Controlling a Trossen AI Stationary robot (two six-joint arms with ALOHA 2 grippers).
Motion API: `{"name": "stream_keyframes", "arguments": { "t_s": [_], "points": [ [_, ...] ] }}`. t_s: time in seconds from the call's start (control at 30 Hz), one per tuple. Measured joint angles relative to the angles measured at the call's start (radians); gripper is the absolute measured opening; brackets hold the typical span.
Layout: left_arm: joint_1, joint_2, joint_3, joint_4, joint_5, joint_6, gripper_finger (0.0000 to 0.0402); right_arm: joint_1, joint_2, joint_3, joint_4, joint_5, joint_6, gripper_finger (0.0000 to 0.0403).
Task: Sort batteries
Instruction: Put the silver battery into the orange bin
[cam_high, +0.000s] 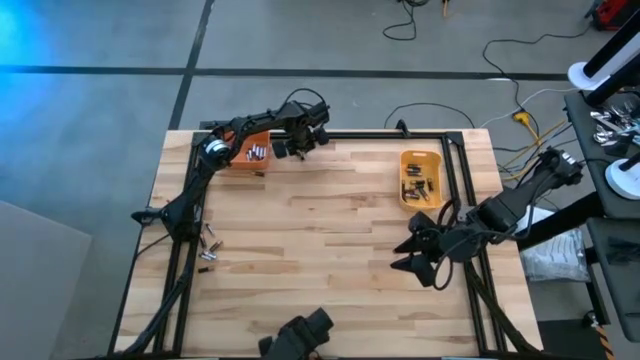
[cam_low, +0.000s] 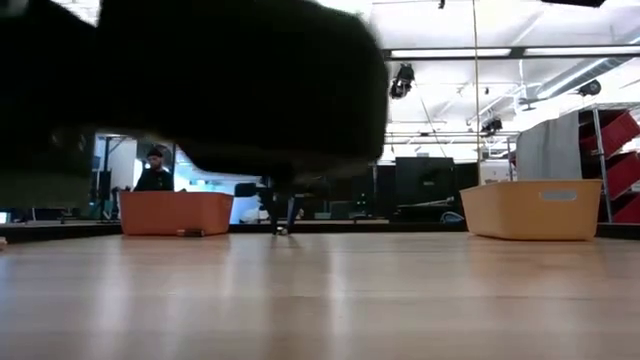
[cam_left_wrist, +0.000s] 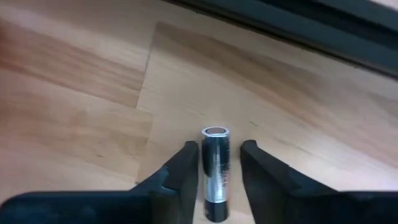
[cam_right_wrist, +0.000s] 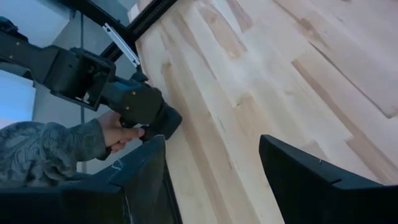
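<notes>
Left gripper (cam_left_wrist: 214, 163) is closing on one battery (cam_left_wrist: 215, 171) just beside the orange bin (cam_high: 250, 150), not dropped in yet. Both bins, orange and yellow bin (cam_high: 421, 180), already have some, loose batteries (cam_high: 209, 246) wait on the desk (cam_high: 320, 260). Right gripper (cam_right_wrist: 211, 171) hangs spread, empty.

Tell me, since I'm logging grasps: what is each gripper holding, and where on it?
The left gripper holds nothing yet; it is closing on a battery between its fingers, across its side. The right gripper is open, holding nothing.

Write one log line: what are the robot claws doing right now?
left claw: closing on a battery beside orange bin | right claw: open, empty, over table | yellow bin: has batteries
</notes>
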Motion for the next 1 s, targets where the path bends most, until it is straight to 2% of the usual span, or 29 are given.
{"name": "stream_keyframes", "arguments": {
  "t_s": [0.2, 0.33, 0.47, 0.6, 0.73, 0.9, 1.0],
  "points": [
    [0.000, -0.006, 0.004, -0.004, 0.006, 0.160, 0.0022, -0.006, 0.032, 0.000, 0.046, 0.004, -0.009, 0.0246],
    [-0.007, -0.024, 0.014, 0.063, 0.007, 0.460, 0.0024, -0.041, 0.060, 0.000, 0.051, 0.033, -0.008, 0.0239],
    [-0.027, -0.103, 0.024, 0.072, -0.034, 0.652, 0.0023, -0.139, 0.089, 0.000, 0.146, 0.011, -0.079, 0.0233],
    [-0.050, -0.241, -0.011, 0.149, -0.033, 0.798, 0.0023, -0.268, 0.099, 0.008, 0.250, -0.070, -0.186, 0.0228],
    [-0.066, -0.441, -0.078, 0.198, 0.010, 0.934, 0.0023, -0.374, 0.099, 0.043, 0.250, -0.072, -0.238, 0.0226],
    [-0.065, -0.720, -0.251, 0.224, 0.023, 1.060, 0.0023, -0.461, 0.113, 0.047, 0.250, -0.070, -0.254, 0.0225],
    [-0.048, -0.863, -0.386, 0.238, 0.024, 1.068, 0.0024, -0.486, 0.143, 0.033, 0.243, -0.070, -0.253, 0.0224]
  ]
}}
